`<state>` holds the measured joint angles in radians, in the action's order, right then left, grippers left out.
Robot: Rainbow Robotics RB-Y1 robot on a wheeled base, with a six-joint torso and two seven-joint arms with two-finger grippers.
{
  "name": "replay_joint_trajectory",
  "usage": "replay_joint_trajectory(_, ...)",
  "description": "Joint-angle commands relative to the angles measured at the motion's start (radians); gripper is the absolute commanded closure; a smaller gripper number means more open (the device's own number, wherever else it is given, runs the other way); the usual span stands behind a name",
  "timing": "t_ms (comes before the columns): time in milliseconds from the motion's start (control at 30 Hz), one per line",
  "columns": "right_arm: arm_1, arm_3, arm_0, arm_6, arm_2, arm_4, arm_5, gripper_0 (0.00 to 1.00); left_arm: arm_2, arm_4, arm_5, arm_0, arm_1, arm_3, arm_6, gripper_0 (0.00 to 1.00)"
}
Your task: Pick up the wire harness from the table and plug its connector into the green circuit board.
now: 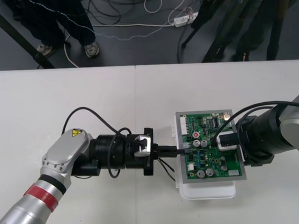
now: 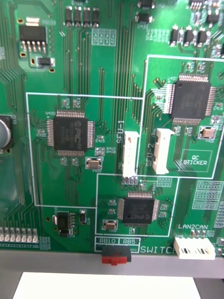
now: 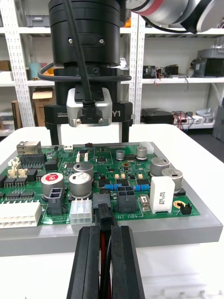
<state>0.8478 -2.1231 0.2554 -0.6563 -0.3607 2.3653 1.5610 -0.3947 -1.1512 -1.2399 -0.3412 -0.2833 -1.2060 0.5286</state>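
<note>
The green circuit board (image 1: 211, 156) lies on its white base (image 1: 207, 191) right of the table's middle. My left gripper (image 1: 177, 151) reaches the board's left edge and is shut on the harness. Red and black wires (image 3: 107, 254) run between its fingers (image 3: 88, 261). The small black plug (image 3: 103, 216) sticks out ahead of them, against a black connector at the board's (image 3: 186, 189) edge. I cannot tell whether it is seated. Loose wires (image 1: 166, 167) trail under the left gripper. My right gripper (image 3: 88, 138) stands open over the board's right side (image 1: 222, 139), close above the chips (image 2: 70, 131).
The board's base (image 3: 163, 231) sits near the table's front edge. Tall capacitors (image 3: 81, 182) and a white block (image 3: 161, 191) stand just behind the plug. Bare table stretches to the left and behind the board. Cables lie on the dark floor (image 1: 135, 23) beyond the far edge.
</note>
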Motion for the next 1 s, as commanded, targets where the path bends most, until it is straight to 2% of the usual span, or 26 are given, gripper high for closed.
replay_joint_trajectory(33,-0.01,-0.031,0.021,-0.028,-0.012,-0.006,0.001,0.0,-0.042,0.007,0.02,0.013,0.062,-0.038,0.091,1.0)
replay_joint_trajectory(1000,-0.01,-0.031,0.021,-0.026,-0.012,-0.008,0.002,0.0,-0.098,-0.016,0.106,0.018,0.084,-0.038,0.079,1.0)
